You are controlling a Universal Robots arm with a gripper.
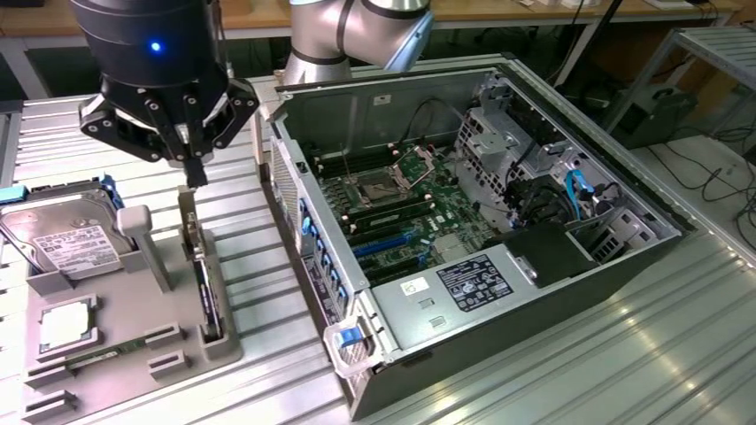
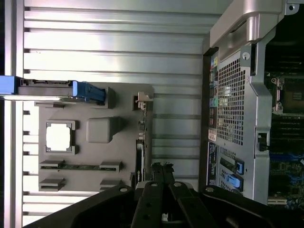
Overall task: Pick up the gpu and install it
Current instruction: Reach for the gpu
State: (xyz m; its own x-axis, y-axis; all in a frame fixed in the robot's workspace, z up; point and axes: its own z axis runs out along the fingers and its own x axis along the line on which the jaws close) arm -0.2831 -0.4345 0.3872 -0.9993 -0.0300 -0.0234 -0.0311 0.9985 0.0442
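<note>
The gpu (image 1: 204,292) stands on edge in a slot of the grey holder (image 1: 130,266), its pale bracket end toward the back. In the wrist view the gpu (image 2: 139,154) shows edge-on as a thin dark strip along the holder's (image 2: 95,107) side. My gripper (image 1: 196,177) hangs just above the card's bracket end with its fingers shut together and nothing between them. Seen from the wrist, the gripper (image 2: 161,170) points down beside the card's edge, apart from it.
The holder also carries a silver hard drive (image 1: 65,235), a square processor (image 1: 65,323) and a narrow green memory stick (image 1: 101,356). The open computer case (image 1: 473,221) lies at the exterior view's right, motherboard (image 1: 402,212) exposed. Ribbed metal table (image 1: 614,354) all around.
</note>
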